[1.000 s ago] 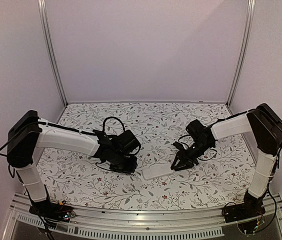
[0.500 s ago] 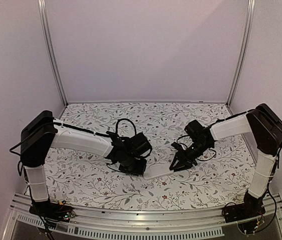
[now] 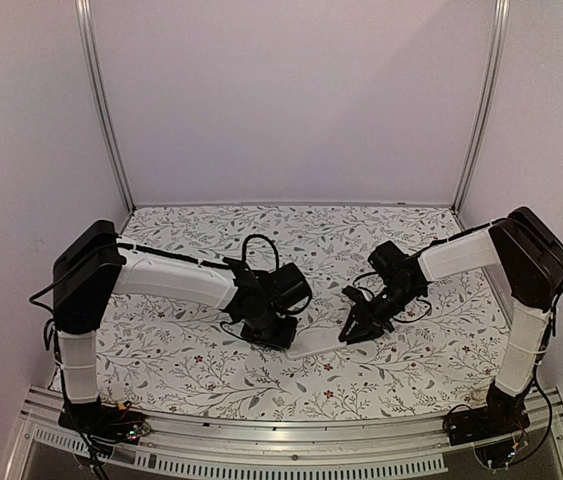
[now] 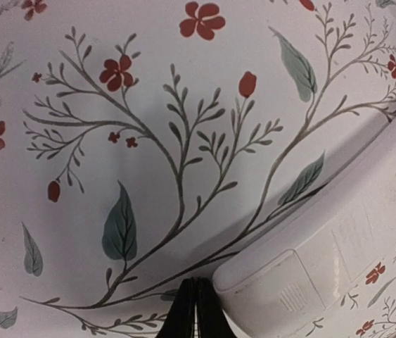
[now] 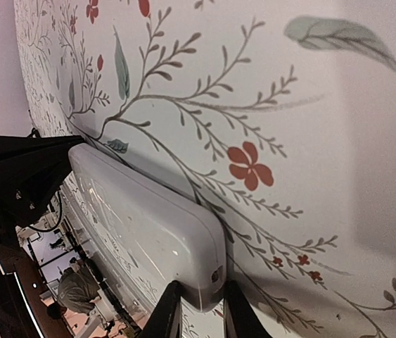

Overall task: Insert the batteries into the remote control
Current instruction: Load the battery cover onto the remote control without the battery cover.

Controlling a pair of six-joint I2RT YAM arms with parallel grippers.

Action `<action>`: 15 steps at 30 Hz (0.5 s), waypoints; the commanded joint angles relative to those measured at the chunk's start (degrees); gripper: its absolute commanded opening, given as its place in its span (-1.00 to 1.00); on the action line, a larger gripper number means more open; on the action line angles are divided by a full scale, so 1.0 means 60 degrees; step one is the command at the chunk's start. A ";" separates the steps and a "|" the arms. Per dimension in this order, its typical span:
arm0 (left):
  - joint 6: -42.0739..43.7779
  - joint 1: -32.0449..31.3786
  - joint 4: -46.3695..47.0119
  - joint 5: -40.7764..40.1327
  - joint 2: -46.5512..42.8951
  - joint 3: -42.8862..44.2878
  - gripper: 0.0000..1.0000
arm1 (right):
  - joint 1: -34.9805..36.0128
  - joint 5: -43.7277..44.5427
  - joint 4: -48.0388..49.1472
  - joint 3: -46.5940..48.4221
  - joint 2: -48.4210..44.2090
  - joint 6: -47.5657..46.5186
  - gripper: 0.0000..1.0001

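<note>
- The left arm's swung in over the last second, so the left gripper (image 3: 273, 334) now sits right at the left end of the slim white plastic remote control (image 3: 316, 345).
- The remote's lying back-up on the floral-print counter (image 3: 191, 370), about midway along the near edge and a bit in from it.
- It looks light, stiff and slick. I'd pinch the long sides, clear of the small ribbed white cover (image 4: 276, 283).
- The right gripper (image 5: 201, 310) is clamped across its other end.
- The left fingers are pressed together, holding nothing.
- No batteries in sight.
</note>
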 commanded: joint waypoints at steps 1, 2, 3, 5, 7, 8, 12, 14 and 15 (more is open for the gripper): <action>0.0174 -0.0369 0.0281 0.0314 0.0632 0.0518 -0.91 | 0.0326 -0.0684 0.0643 0.0137 0.0193 0.0274 -0.64; 0.0177 -0.0388 0.0182 0.0293 0.0687 0.0608 -0.92 | 0.0339 -0.0699 0.0652 0.0132 0.0168 0.0280 -0.64; 0.0158 -0.0405 0.0102 0.0267 0.0729 0.0673 -0.92 | 0.0344 -0.0721 0.0657 0.0120 0.0137 0.0290 -0.64; 0.0101 -0.0421 0.0102 0.0262 0.0729 0.0691 -0.92 | 0.0346 -0.0769 0.0670 0.0109 0.0047 0.0294 -0.64; 0.0107 -0.0357 0.0046 0.0102 0.0632 0.0595 -0.91 | 0.0343 -0.0763 0.0615 0.0101 -0.0009 0.0291 -0.64; 0.0130 -0.0269 0.0108 0.0058 0.0493 0.0470 -0.90 | 0.0319 -0.0682 0.0524 0.0104 -0.0035 0.0251 -0.63; 0.0517 0.0325 0.0518 -0.0027 -0.0554 -0.0380 -0.62 | -0.0119 -0.0619 0.0478 -0.0158 -0.0128 0.0144 -0.49; 0.1001 0.0518 0.0536 -0.0310 -0.1121 -0.0625 -0.31 | -0.0422 -0.0526 0.0468 -0.0275 -0.0259 0.0123 -0.32; 0.1266 0.0591 0.0527 -0.0472 -0.1405 -0.0688 -0.12 | -0.0535 -0.0477 0.0462 -0.0310 -0.0398 0.0122 -0.24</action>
